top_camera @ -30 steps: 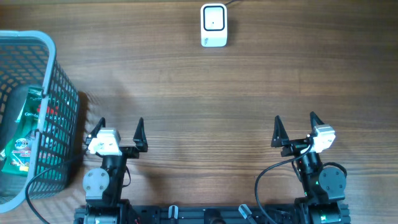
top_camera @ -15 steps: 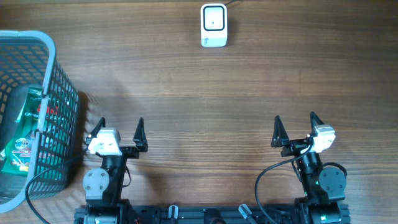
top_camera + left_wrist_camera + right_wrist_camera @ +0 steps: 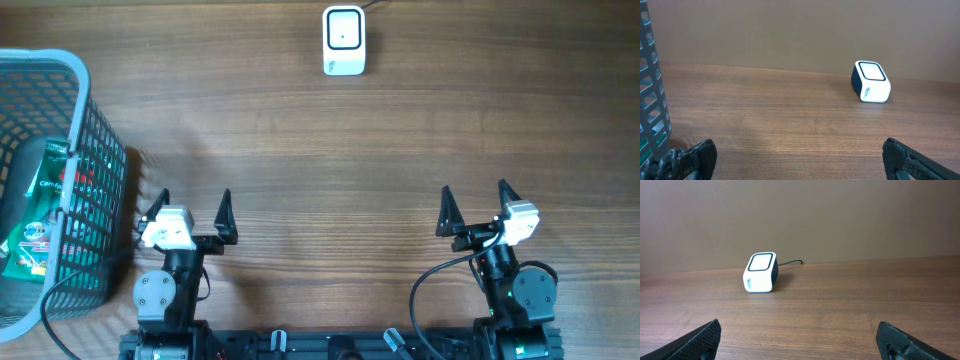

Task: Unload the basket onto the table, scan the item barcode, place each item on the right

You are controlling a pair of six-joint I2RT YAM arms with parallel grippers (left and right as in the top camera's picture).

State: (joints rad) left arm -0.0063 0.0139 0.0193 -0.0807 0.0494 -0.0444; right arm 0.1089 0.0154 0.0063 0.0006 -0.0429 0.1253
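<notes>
Wooden table (image 3: 320, 150) stretches out ahead of both my pincers. My left pincer (image 3: 194, 203) stands spread wide near the table's near edge, holding and touching nothing. My right pincer (image 3: 475, 195) is spread just as wide and is also empty. The packet (image 3: 30, 225), green, lies inside the grey basket (image 3: 78, 110) just beside my left arm. The white scanner (image 3: 343, 40) sits at the far edge, well apart from both pincers.

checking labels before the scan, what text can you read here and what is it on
scanner: small teal logo on its side, too blurred to read
green packet in the basket: white lettering and a red label, too small to read
no other text in view
</notes>
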